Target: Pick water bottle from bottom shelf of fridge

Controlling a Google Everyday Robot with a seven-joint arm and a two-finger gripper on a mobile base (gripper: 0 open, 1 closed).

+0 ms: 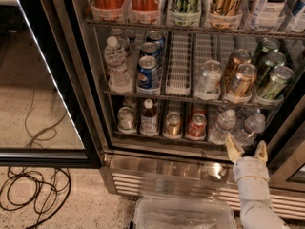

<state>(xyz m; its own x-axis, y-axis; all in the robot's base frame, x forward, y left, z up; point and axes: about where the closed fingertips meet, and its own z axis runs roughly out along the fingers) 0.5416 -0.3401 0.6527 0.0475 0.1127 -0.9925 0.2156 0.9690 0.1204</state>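
Note:
Two small clear water bottles with white caps stand at the right end of the bottom shelf [157,138] of the fridge [167,180], one [220,128] to the left of the other [251,128]. My gripper [247,150] is open and empty on its white arm. It is just in front of and below the shelf's front edge, under the right-hand bottle, with pale fingertips [233,148] pointing level toward the fridge. It touches neither bottle.
A dark-liquid bottle with a whitish label [148,118] and several cans share the bottom shelf. A taller clear bottle [116,63] stands on the rack above. The black-framed glass door [57,80] hangs open at left. A clear plastic bin [183,216] and floor cables [33,190] lie below.

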